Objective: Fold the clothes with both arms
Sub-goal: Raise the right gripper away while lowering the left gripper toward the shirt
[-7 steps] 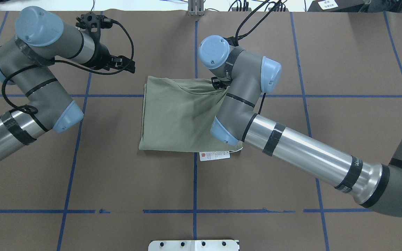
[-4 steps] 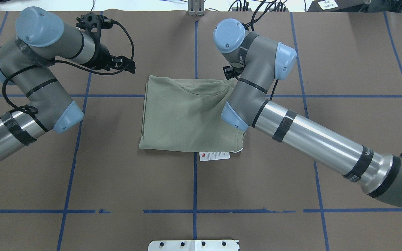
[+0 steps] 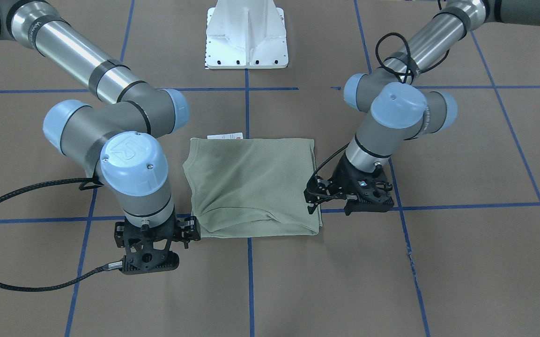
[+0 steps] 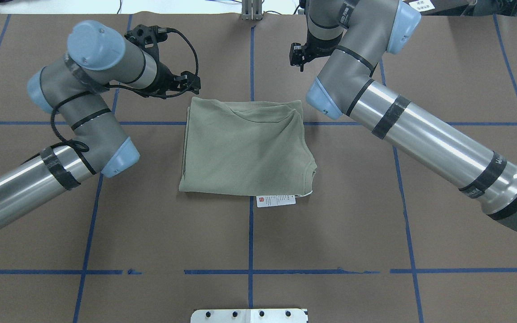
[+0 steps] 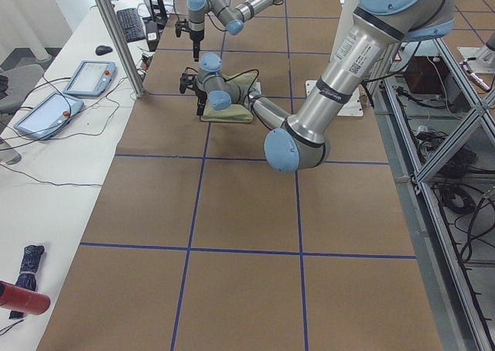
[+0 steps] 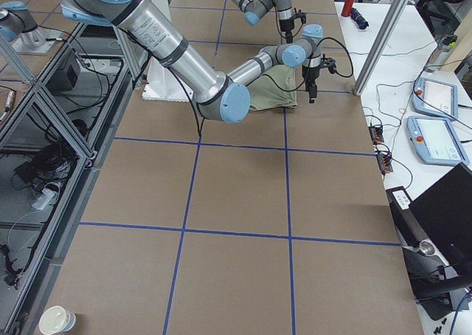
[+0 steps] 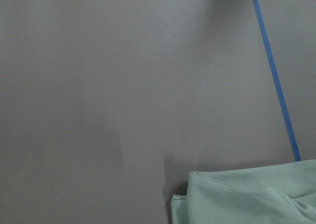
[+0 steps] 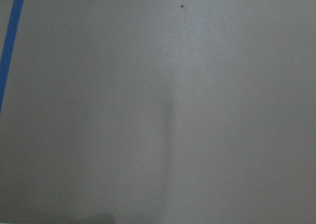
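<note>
The folded shirt (image 4: 245, 148) lies on the brown table (image 4: 150, 233). Its white tag (image 4: 276, 200), red-marked with print too small to read, pokes out at 6 o'clock. The left gripper (image 4: 192, 83) hangs at 11, the right gripper (image 4: 296, 57) at 1. Neither holds cloth, and both are wide open.

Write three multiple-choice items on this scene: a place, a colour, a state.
1. The white paper tag pokes out of the folded pale sage-green knit shirt at: A) its robot-side edge B) its far edge C) its middle
2. The tape lines on the brown table are: A) red B) blue C) yellow
3. The shirt is: A) hanging from an end effector B) balled up C) lying flat, ungripped
Answers: 1 A, the tag shows at the near edge from overhead; 2 B, the grid is blue; 3 C, the left end effector and right end effector are both apart from it.
</note>
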Controlling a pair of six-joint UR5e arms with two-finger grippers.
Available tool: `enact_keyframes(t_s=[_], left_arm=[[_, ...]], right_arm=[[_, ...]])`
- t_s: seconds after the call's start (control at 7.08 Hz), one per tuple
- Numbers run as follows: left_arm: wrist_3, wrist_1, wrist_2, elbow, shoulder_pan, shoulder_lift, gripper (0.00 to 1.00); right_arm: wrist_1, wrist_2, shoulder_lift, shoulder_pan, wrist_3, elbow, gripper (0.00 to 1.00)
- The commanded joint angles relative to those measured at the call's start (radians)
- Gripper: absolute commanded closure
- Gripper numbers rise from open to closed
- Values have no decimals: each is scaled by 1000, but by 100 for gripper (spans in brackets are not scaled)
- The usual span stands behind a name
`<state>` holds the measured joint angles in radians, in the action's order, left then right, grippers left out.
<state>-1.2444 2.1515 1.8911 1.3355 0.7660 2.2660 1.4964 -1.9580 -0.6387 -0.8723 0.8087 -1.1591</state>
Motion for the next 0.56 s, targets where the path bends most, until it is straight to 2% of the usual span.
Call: enact_keyframes(t_s=[0.0,0.14,0.28,0.42], left_arm=[[-102,-4,-137,-70,-68,60,10],[-102,-8,-162,-73,-79,64,12],[-102,-10,-164,-76,-83,63,29],[-102,-10,-164,-91,-85,67,33]], right_arm=[[-7,-25,-7,-14,1,-5,0],[-7,-25,-7,-14,1,-5,0],[-7,-25,-9,-13,1,-5,0],[-7,-25,-10,-13,1,-5,0]])
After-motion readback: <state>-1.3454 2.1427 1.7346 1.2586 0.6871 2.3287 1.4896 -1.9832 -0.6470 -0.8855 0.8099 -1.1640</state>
